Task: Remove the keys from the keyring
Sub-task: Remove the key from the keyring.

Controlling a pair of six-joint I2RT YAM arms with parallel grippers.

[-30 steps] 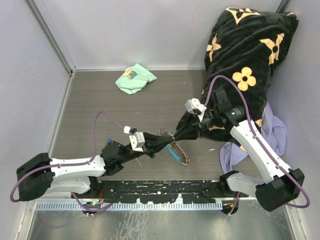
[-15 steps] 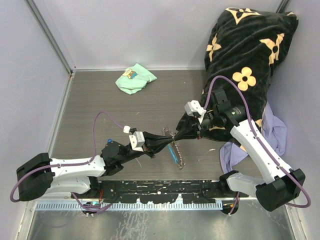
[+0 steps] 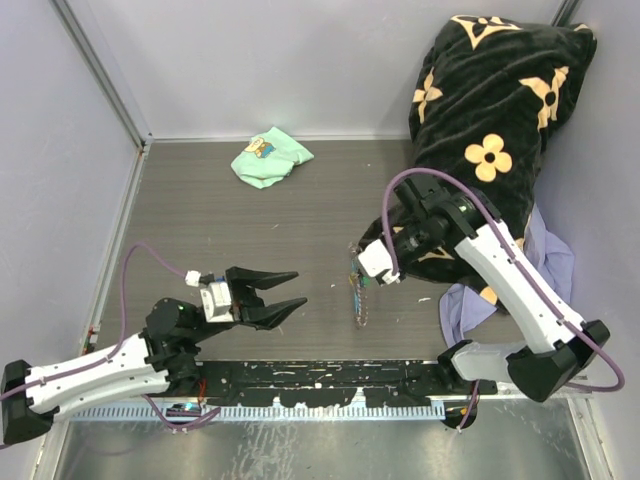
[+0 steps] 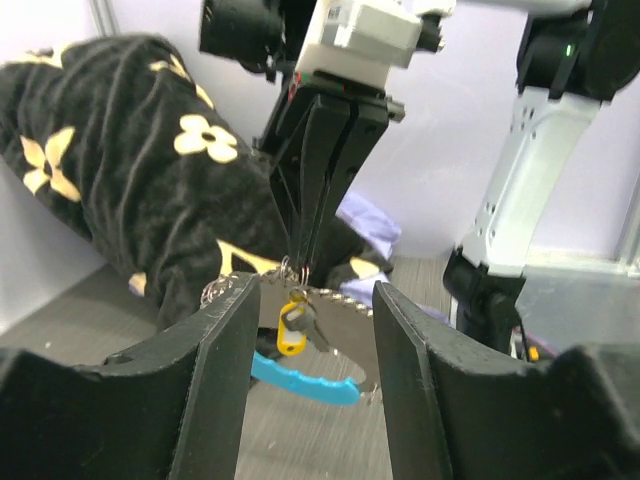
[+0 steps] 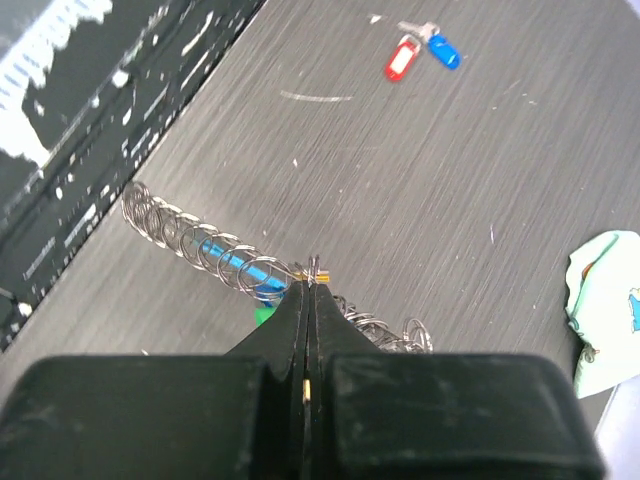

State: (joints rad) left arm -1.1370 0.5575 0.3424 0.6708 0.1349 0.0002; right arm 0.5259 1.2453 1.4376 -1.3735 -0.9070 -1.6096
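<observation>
My right gripper (image 5: 312, 278) is shut on the small silvery keyring (image 5: 315, 266) and holds it above the table. The grey link chain (image 5: 180, 232) and sky-blue fob (image 5: 238, 263) trail from it, with a green tag (image 5: 262, 315) just under the jaws. In the top view the right gripper (image 3: 359, 273) is at mid table, with the chain (image 3: 360, 306) drooping above the surface. Through my open left gripper (image 4: 316, 300) I see a yellow-tagged key (image 4: 290, 327) hanging from the ring. The left gripper (image 3: 300, 287) stands well left of the ring, holding nothing. A red-tagged key (image 5: 402, 62) and a blue-tagged key (image 5: 443, 50) lie loose on the table.
A mint-green cloth (image 3: 270, 157) lies at the back. A black flowered blanket (image 3: 500, 100) fills the back right corner, with a lavender cloth (image 3: 552, 262) beneath it. A black paint-flecked rail (image 3: 320, 380) runs along the near edge. Walls close in the left and back.
My left gripper opened, let go of the ring and drew back left toward the near edge. The right gripper closed on the ring and turned downward with the chain hanging from it.
</observation>
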